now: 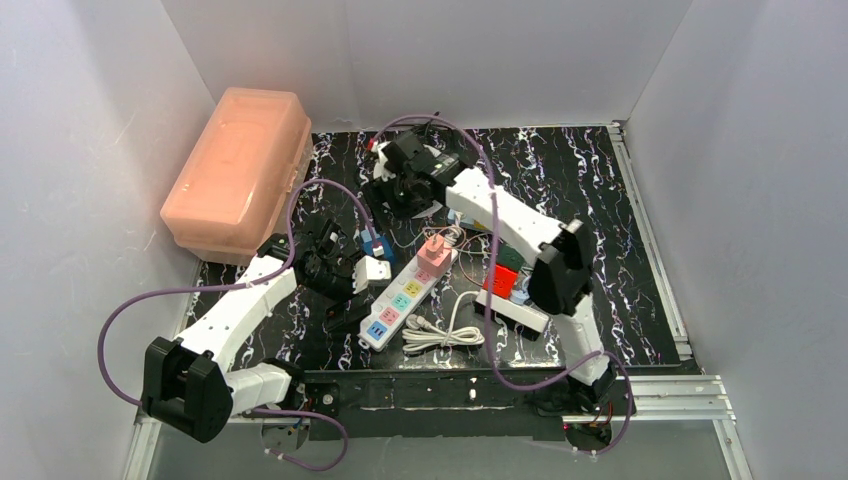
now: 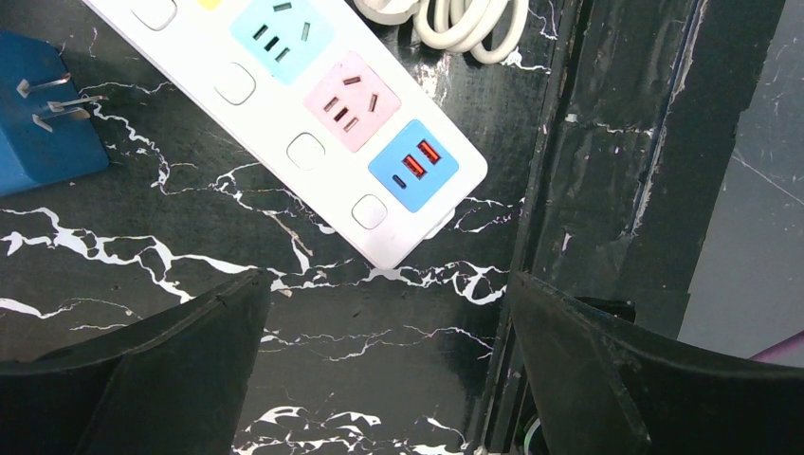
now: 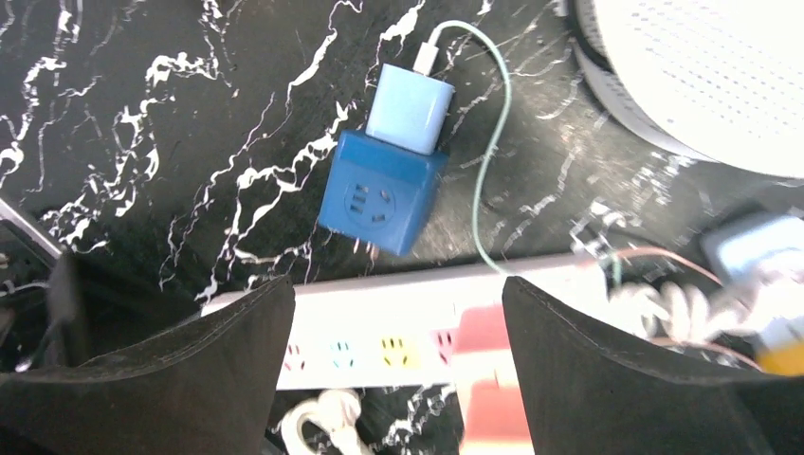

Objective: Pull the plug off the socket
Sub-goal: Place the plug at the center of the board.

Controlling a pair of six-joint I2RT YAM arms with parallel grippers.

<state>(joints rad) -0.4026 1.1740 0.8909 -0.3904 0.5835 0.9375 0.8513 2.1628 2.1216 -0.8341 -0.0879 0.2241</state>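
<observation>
A white power strip (image 1: 405, 297) with coloured sockets lies diagonally mid-table. A pink plug (image 1: 435, 252) sits in its far end; it is blurred in the right wrist view (image 3: 488, 379). A blue cube adapter (image 3: 379, 194) lies beside the strip with a light-blue charger (image 3: 410, 112) plugged into it. My right gripper (image 3: 398, 351) is open and empty, above the strip and behind the cube. My left gripper (image 2: 389, 360) is open and empty over bare table just off the strip's near end (image 2: 413, 167). The blue cube's prongs show at the left edge of the left wrist view (image 2: 43, 123).
A pink plastic box (image 1: 240, 170) stands at the back left. A coiled white cord (image 1: 440, 330) lies right of the strip. Red (image 1: 500, 280) and green (image 1: 510, 257) cubes and a second white strip (image 1: 515, 315) lie under the right arm. A raised black edge (image 2: 569, 190) borders the table front.
</observation>
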